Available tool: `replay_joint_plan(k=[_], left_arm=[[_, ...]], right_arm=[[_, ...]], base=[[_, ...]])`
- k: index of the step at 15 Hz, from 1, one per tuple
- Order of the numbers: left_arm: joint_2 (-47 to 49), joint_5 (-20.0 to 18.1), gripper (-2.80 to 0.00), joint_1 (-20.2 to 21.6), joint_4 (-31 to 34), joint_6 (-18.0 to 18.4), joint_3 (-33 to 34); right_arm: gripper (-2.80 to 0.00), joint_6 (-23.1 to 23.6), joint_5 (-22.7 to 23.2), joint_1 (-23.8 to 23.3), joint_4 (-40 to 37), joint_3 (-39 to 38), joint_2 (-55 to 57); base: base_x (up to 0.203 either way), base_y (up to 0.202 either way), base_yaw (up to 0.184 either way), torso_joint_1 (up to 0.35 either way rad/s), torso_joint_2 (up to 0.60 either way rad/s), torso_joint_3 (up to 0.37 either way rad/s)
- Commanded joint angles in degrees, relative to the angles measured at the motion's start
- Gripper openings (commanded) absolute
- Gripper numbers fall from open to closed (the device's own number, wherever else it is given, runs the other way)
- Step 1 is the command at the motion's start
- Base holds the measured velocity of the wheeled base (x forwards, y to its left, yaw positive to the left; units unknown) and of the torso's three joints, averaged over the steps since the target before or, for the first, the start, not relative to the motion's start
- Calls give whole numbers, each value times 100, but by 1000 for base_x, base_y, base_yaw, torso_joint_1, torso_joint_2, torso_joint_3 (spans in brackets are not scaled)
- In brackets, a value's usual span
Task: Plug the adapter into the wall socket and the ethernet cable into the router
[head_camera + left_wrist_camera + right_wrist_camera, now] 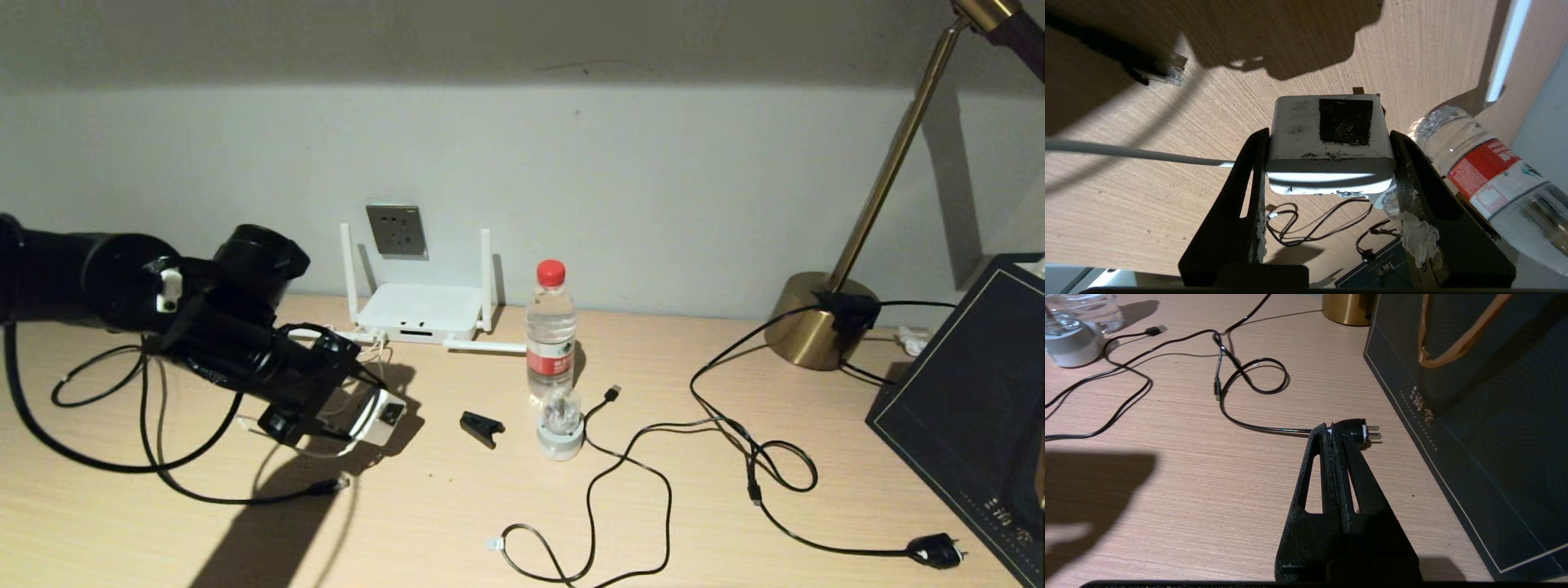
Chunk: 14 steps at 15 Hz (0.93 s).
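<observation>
Left hand [1327,163] clamps adapter [1331,139]; prongs hidden.

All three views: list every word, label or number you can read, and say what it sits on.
Nothing can be read for certain.
Red label on the clear plastic water bottle: white print, too blurred to read.
Dark paper gift bag with gold border: a column of small gold characters, too small to read.
White cube-shaped adapter: only scuffs and a black patch, no text.

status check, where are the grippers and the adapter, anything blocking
Left gripper shut on small white cube-shaped adapter, above the desk. Right gripper shut, empty, parked. Grey metallic wall socket vacant; white router below it.
</observation>
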State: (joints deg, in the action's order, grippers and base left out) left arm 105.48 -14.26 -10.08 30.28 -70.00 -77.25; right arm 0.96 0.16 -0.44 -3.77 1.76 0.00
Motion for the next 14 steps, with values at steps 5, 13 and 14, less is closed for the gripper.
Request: replay_joint_plan(k=[5, 13, 14], left_arm=[[439, -24, -280, 77, -31, -30, 53], [451, 11, -280, 94, -517, 12, 302], [447, 5, -280, 94, -523, 12, 329]], right_arm=[[-280, 1, 2, 0, -1, 0, 0], [-280, 1, 2, 0, -1, 0, 0], [-280, 1, 2, 0, -1, 0, 0]], base=[[0, 0, 0, 0, 0, 0], [0, 0, 0, 0, 0, 0], [0, 0, 0, 0, 0, 0]])
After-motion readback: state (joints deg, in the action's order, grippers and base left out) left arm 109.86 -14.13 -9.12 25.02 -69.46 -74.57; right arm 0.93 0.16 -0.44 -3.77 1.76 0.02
